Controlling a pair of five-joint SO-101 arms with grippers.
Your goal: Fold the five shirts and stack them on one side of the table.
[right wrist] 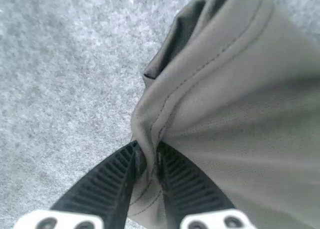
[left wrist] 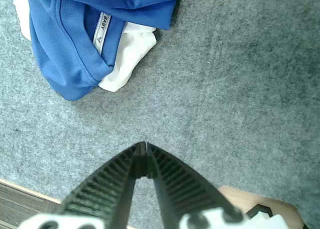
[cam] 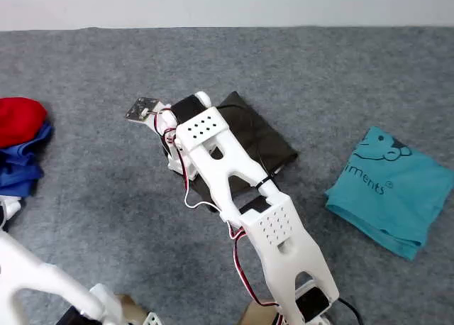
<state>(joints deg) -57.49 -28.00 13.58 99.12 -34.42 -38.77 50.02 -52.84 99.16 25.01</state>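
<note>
A dark olive shirt (cam: pixel 269 144) lies mid-table, partly under my right arm (cam: pixel 213 144). My right gripper (right wrist: pixel 147 151) is shut on a bunched fold at the edge of this shirt (right wrist: pixel 235 104), which is lifted a little off the mat. A folded teal shirt (cam: pixel 390 190) rests at the right. At the left edge, a red shirt (cam: pixel 20 119) and a blue shirt (cam: pixel 25 162) lie crumpled in a heap. The blue shirt (left wrist: pixel 65 49) covers a white shirt (left wrist: pixel 127 59). My left gripper (left wrist: pixel 145 146) is shut and empty above bare mat, short of that heap.
A grey felt mat (cam: pixel 319 69) covers the table. The left arm's base (cam: pixel 35 275) stands at the near left corner. A wooden table edge (left wrist: pixel 20 199) shows close behind the left gripper. Open mat lies between the olive and teal shirts and along the far side.
</note>
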